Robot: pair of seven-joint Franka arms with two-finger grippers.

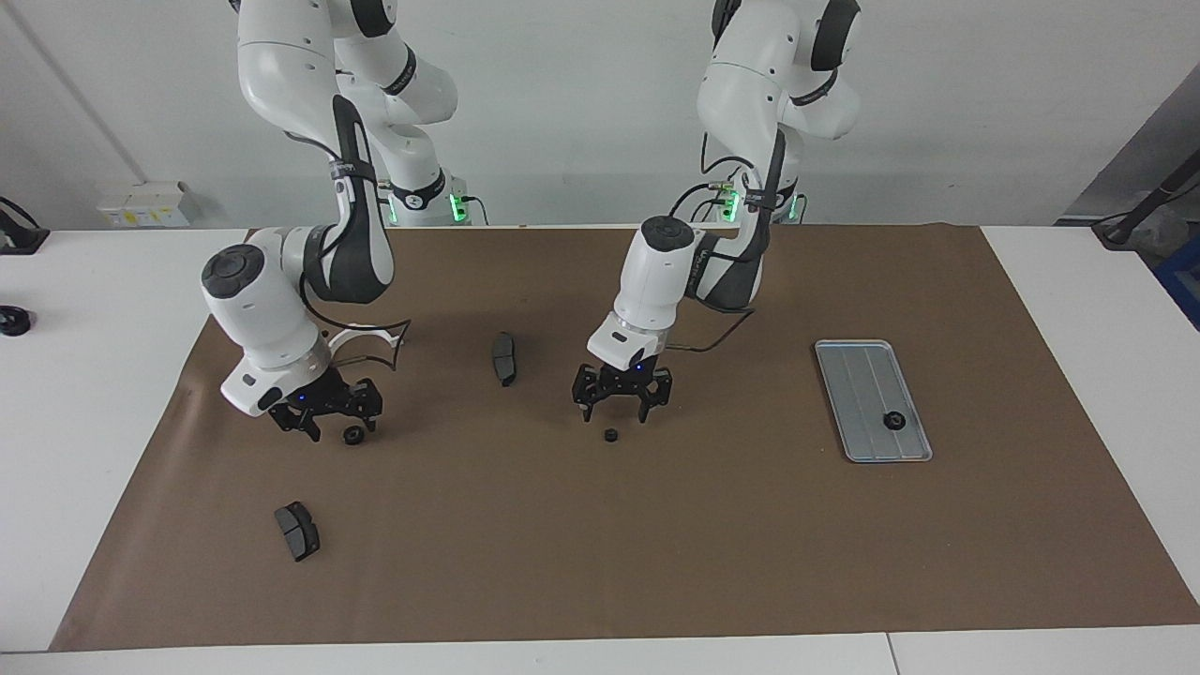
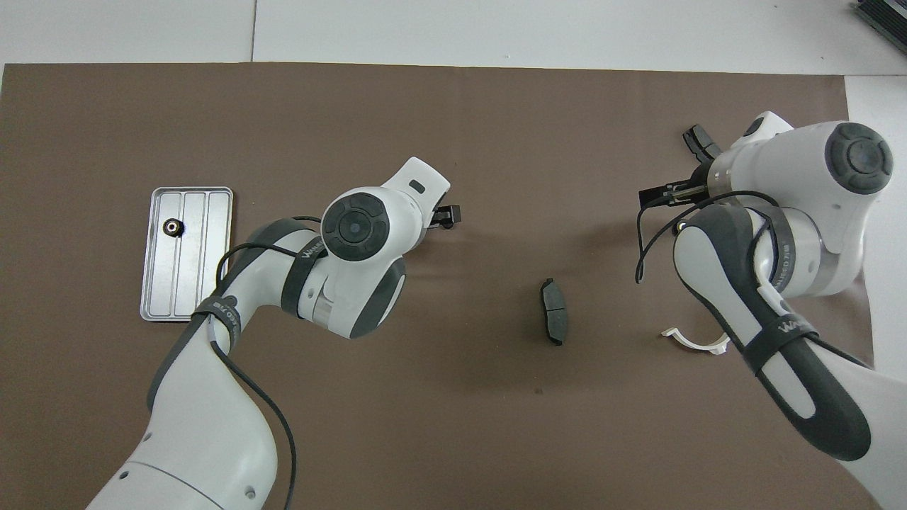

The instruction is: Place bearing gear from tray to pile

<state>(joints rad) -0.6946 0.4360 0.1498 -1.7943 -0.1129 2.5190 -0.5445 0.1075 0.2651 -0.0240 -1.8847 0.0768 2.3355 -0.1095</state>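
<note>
The silver tray [image 1: 858, 375] [image 2: 205, 283] lies toward the left arm's end of the table, with one small black bearing gear [image 1: 893, 421] [image 2: 172, 227] in it. My left gripper [image 1: 615, 412] hangs open just above a second gear [image 1: 610, 435] that lies loose on the brown mat. My right gripper [image 1: 339, 427] is open too, low over the mat, and a third gear [image 1: 353, 435] rests by its fingertips. The pile is spread around them: a white half-ring bracket [image 1: 370, 334] [image 2: 698, 343] and two dark brake pads [image 1: 504, 358] [image 1: 297, 531]. In the overhead view both arms mostly hide the loose gears.
A brown mat [image 1: 712, 562] covers most of the white table. One brake pad [image 2: 554, 320] lies mid-mat between the two arms. Another brake pad [image 2: 697, 141] peeks out beside the right arm's wrist. A small black object [image 1: 11, 321] sits at the table's edge.
</note>
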